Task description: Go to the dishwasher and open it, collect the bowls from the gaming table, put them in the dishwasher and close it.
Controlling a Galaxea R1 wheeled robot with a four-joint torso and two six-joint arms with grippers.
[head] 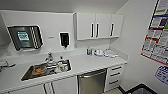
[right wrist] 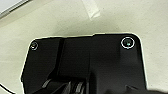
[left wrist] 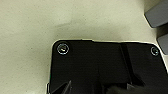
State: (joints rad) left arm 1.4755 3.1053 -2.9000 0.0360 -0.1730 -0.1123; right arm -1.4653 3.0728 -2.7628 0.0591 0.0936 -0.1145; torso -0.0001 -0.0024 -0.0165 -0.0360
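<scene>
The dishwasher sits under the white counter, right of the sink; its grey steel front is shut, with a bar handle along its top edge. In both wrist views the robot's dark plate hangs over pale speckled floor. The bowls and the gaming table are out of view.
A steel sink with dishes in it is set in the counter. White drawers stand right of the dishwasher. Wall cabinets, a soap dispenser and a towel dispenser hang above. Posters cover the right wall.
</scene>
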